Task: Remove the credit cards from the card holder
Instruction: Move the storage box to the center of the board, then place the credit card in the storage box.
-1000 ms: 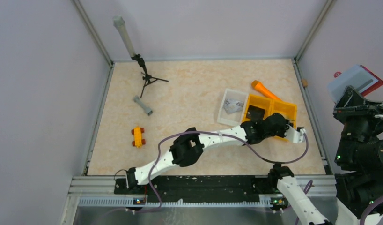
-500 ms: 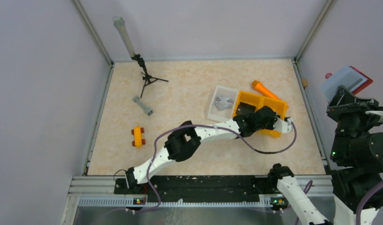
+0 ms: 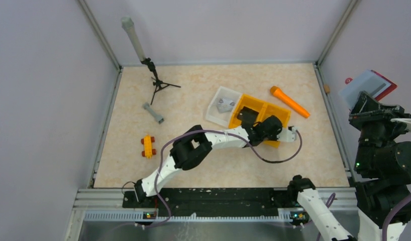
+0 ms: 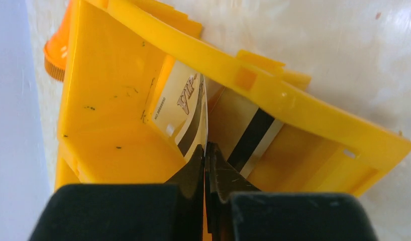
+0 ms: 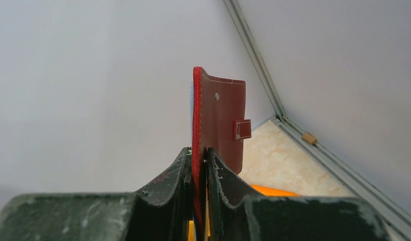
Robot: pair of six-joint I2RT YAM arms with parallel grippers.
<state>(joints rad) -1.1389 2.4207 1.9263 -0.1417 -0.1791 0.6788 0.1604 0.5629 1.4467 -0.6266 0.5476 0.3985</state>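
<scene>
Card holder [image 5: 221, 125], a flat dark red folding rectangle, stood edge-on between the right gripper [image 5: 198, 153] fingers, which were clamped on its near end. Its long axis continued the line of the fingers, free end pointing away from the wrist. Two thin rectangular credit cards [image 4: 183, 108], one tan-yellow and one grey with a black stripe, leaned in the orange two-compartment plastic tray [image 4: 294, 108], directly ahead of the fully closed left gripper [image 4: 205, 150]. Whether it pinched a card could not be told.

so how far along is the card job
Done: two credit cards lie in the orange tray, out of the card holder. In hand: the right hand clamps the card holder in the air; the left hand is shut by the cards. Left: cannot tell if more cards are inside.
</scene>
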